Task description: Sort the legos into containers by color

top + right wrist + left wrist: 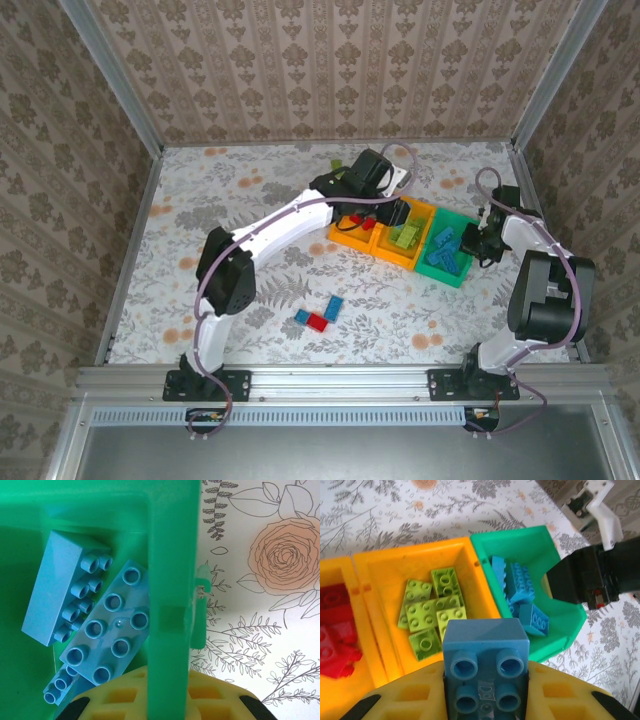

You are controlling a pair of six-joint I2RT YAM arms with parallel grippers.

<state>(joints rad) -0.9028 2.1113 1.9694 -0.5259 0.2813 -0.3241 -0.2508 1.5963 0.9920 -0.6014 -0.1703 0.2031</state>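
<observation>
Your left claw point(486, 702) is clamped on a blue brick point(486, 642), studs facing the wrist camera, with a yellow pad on either side of it. Below it in the wrist view you see the middle orange bin point(465, 555), which holds a loose heap of lime green bricks point(427, 612). Joined to that bin on one side is the green bin point(520, 537) with several blue bricks point(520, 582) inside; on the other side, the outer orange bin point(335, 565) holds red bricks point(335, 640). Your right claw point(169, 695) straddles the green bin's outer wall, with its pads closed on that wall, one inside the bin and one outside. Out on the flowered table point(200, 200), well apart from the bins and nearer the arm bases, you have a small cluster of loose blue and red bricks point(318, 315) touching each other.
</observation>
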